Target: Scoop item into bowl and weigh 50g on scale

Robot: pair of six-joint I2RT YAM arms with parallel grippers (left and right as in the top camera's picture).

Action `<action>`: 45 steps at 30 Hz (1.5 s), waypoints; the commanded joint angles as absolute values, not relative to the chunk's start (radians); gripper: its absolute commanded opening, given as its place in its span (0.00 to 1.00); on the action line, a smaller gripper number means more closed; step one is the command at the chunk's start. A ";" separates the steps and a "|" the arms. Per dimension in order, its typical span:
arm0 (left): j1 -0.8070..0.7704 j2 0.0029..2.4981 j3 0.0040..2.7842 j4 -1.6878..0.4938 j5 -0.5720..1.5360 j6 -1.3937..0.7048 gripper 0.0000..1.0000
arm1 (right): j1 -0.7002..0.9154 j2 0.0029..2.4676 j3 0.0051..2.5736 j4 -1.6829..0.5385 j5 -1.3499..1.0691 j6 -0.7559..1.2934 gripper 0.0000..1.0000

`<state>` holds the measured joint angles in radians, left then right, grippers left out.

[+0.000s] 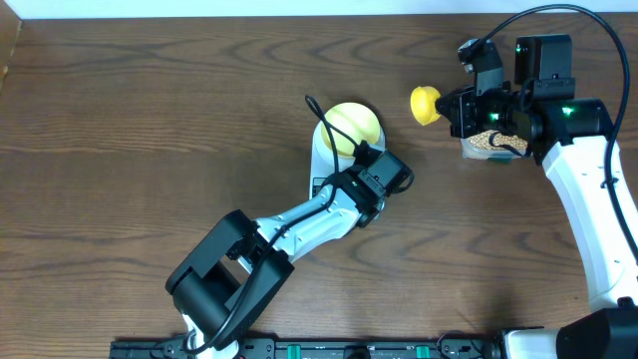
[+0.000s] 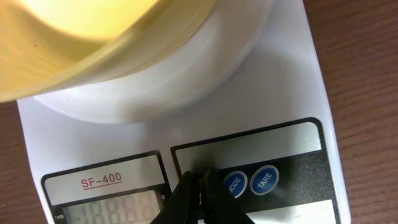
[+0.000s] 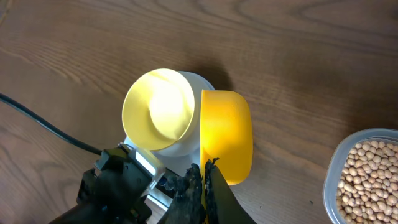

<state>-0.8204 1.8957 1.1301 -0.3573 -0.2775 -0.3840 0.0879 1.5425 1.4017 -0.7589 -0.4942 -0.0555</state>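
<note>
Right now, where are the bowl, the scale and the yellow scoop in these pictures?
bowl [image 3: 158,112]: right wrist view, on its pale inner wall.
scale [image 2: 292,81]: left wrist view, on the bare white top beside the bowl.
scoop [image 3: 227,134]: right wrist view, on the outside of its cup.

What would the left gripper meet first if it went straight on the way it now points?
Probably the scale: the left gripper, tips together, aims at its dark front panel just left of the MODE button. Whether it already touches is unclear.
</note>
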 commanded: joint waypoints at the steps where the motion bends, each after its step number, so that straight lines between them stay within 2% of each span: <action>1: -0.830 1.951 1.124 -0.380 -0.360 -0.366 0.08 | 0.084 1.541 1.421 -0.759 -0.504 -0.068 0.01; 10: -0.888 1.950 1.141 -0.382 -0.390 -0.314 0.07 | 0.084 1.541 1.421 -0.759 -0.504 -0.068 0.01; 21: -0.888 1.929 1.147 -0.381 -0.334 -0.280 0.07 | 0.084 1.541 1.421 -0.759 -0.504 -0.068 0.01; 32: -0.883 1.617 1.160 -0.426 -0.315 -0.280 0.08 | 0.084 1.541 1.421 -0.753 -0.504 -0.068 0.01; 38: -0.791 1.459 1.160 -0.439 -0.144 -0.251 0.08 | 0.084 1.541 1.421 -0.751 -0.504 -0.069 0.01; 45: -0.637 1.417 1.160 -0.573 -0.070 -0.251 0.08 | 0.084 1.541 1.421 -0.748 -0.504 -0.068 0.01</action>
<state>-0.6888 1.4261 1.1454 -0.5240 -0.1310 -0.2611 0.0879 1.5425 1.4017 -0.7502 -0.4942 -0.0559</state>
